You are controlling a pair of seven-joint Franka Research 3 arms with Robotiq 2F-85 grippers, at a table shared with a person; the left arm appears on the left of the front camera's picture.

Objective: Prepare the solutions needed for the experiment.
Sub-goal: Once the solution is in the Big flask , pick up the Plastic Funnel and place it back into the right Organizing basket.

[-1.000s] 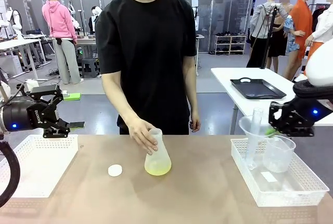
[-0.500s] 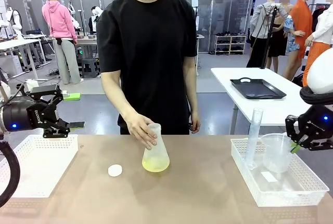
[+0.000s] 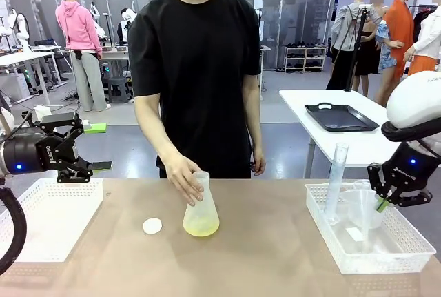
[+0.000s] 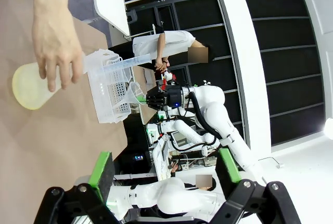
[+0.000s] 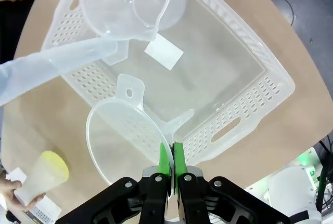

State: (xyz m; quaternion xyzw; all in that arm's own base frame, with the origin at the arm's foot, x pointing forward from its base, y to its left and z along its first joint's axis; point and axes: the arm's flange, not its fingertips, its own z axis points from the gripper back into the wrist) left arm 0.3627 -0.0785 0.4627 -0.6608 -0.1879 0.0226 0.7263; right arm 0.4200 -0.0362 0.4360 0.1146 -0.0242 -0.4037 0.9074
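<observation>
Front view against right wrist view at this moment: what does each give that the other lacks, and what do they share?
Front view: the left gripper, open, up off the table. Right wrist view: the right gripper seen from above, shut on the rim of the funnel. Shared: the person's hand on the flask holding the yellow solution, and the graduated cylinder in the right basket.

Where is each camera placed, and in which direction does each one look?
Front view: between the arms, facing the person across the table; left gripper and right gripper show.
Left wrist view: on the left wrist, rolled sideways, facing the person's hand; its open fingers show.
Right wrist view: looks down into the basket; the right gripper pinches the funnel.
All share the flask of solution.
</observation>
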